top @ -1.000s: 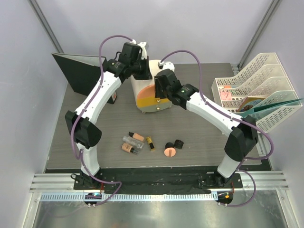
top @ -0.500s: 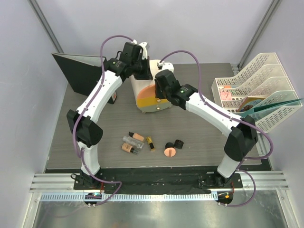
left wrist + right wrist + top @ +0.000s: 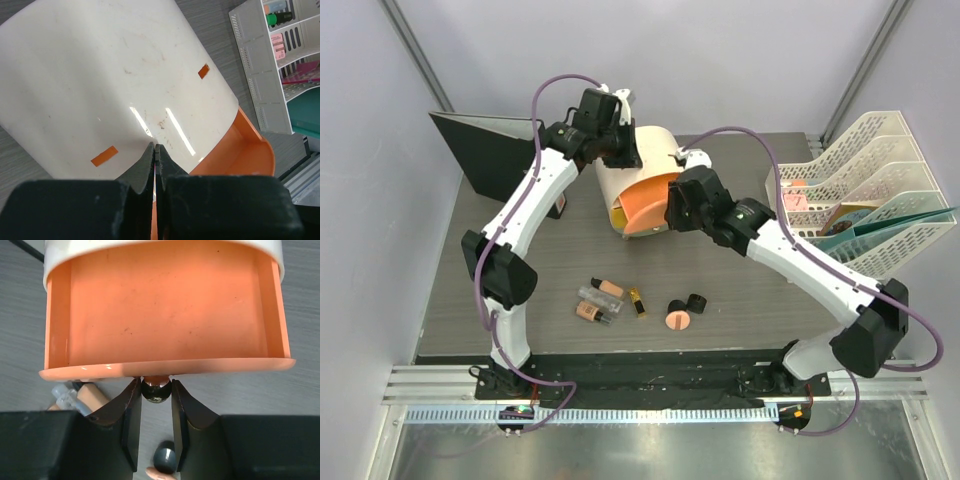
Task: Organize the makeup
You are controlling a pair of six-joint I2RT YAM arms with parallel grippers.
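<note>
The makeup lies loose on the table's front middle: two peach bottles with black caps, a clear tube, a black-gold lipstick, a round pink compact and two black jars. Behind them stands the cream-and-orange box with its orange drawer pulled out. My right gripper is shut on the drawer's gold knob, and the drawer is empty. My left gripper is shut with its tips against the box's cream top.
A white file organizer with papers stands at the right edge. A black folder leans at the back left. In the right wrist view a black jar and a peach bottle lie below the drawer.
My right gripper has pulled back toward the front right with the knob, and the orange drawer has slid out of the box. My left gripper has stayed on the box top.
</note>
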